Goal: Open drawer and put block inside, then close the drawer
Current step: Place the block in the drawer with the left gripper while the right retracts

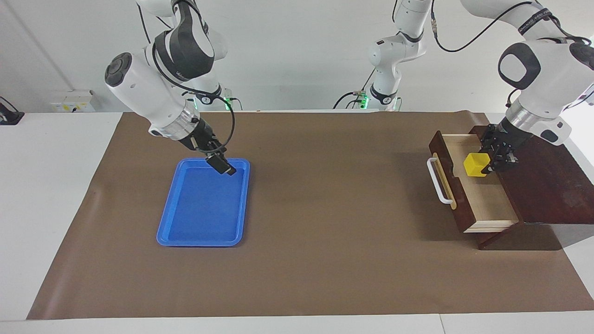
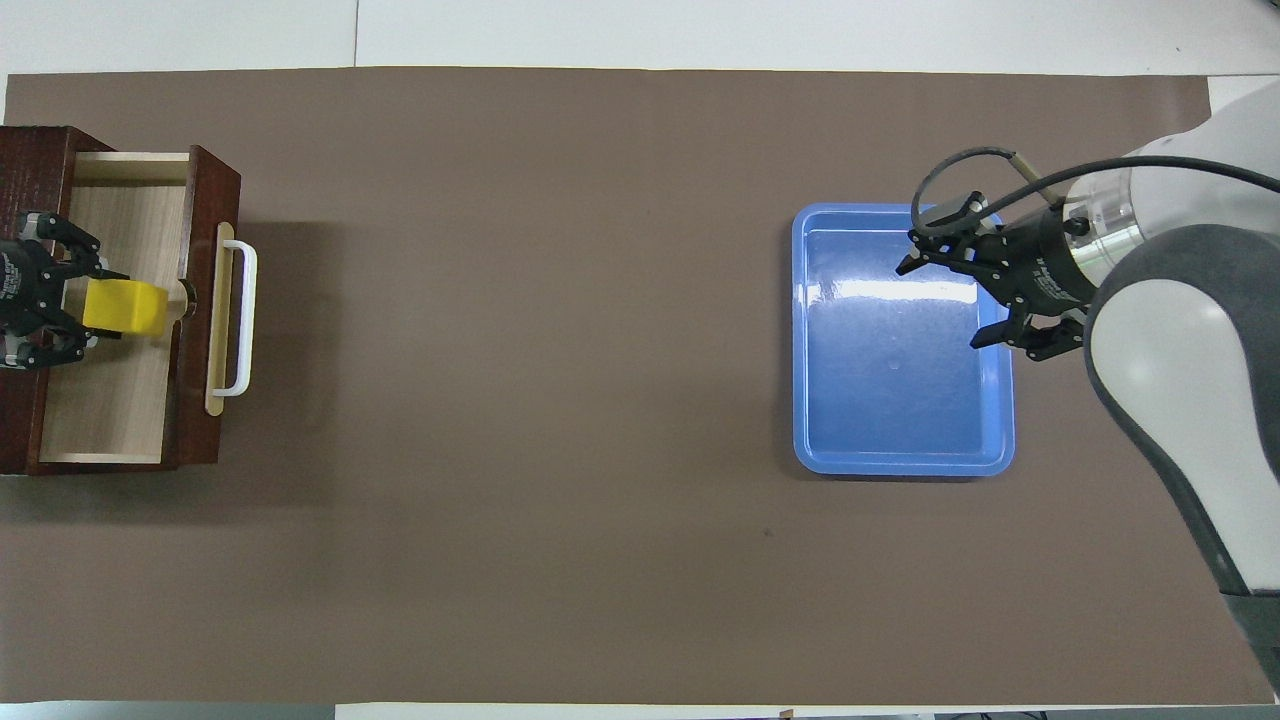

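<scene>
over the open drawer (image 1: 482,197): left gripper (image 1: 488,163) clenched on the block (image 1: 476,164).
block held above the pale drawer interior, toward the left arm's end of the table. right gripper (image 2: 958,298) moves over the blue tray (image 2: 830,445), jaws released.

Drawer (image 1: 482,199) pulled out of its dark wooden box (image 1: 547,185) at the left arm's end of the counter (image 1: 325,208). Left end effector (image 1: 488,163) over the open drawer, clamped on the yellow block (image 1: 476,164). Right end effector (image 1: 227,168) moves over the blue tray (image 1: 204,204).
</scene>
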Action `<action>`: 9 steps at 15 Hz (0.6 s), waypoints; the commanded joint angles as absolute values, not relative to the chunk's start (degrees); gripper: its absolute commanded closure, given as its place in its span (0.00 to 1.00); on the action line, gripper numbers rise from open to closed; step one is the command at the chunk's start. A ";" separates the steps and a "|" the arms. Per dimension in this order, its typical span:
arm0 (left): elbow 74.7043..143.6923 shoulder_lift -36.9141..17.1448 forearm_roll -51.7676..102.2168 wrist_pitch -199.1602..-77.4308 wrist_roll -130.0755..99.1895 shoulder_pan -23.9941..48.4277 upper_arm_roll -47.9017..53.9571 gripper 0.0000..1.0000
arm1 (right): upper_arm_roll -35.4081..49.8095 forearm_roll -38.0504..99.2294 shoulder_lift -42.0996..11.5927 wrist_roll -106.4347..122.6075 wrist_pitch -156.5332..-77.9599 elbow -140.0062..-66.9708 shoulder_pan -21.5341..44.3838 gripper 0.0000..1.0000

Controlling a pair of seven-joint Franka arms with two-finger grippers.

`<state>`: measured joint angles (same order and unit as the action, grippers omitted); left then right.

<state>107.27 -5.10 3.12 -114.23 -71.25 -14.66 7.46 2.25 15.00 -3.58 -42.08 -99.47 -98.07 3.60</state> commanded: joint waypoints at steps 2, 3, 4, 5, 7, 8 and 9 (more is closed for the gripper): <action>112.93 -2.29 3.78 -117.16 -69.87 -15.47 8.00 0.56 | 3.08 5.39 0.69 -21.85 -95.81 -98.35 0.71 0.00; 113.20 -2.20 3.78 -117.16 -69.79 -15.47 7.91 0.30 | 3.42 3.53 1.57 -17.45 -95.37 -98.35 0.09 0.00; 113.12 -2.20 3.78 -117.07 -69.87 -15.47 7.91 0.00 | 3.78 1.78 2.54 -13.40 -95.01 -98.18 -0.78 0.00; 112.59 -2.37 3.78 -117.07 -70.22 -15.47 7.91 0.00 | 3.95 0.10 3.16 -9.88 -94.23 -97.74 -1.31 0.00; 109.62 -2.81 3.60 -115.59 -71.27 -15.38 7.91 0.00 | 5.88 -2.01 3.08 -5.21 -91.51 -94.24 -3.67 0.00; 107.60 -2.81 3.60 -113.31 -72.41 -15.12 7.91 0.00 | 7.63 -2.80 2.64 -2.84 -89.67 -92.04 -5.61 0.00; 104.88 -2.99 3.69 -110.85 -75.03 -14.42 8.26 0.00 | 8.95 -2.55 2.03 -1.86 -88.78 -90.80 -7.54 0.00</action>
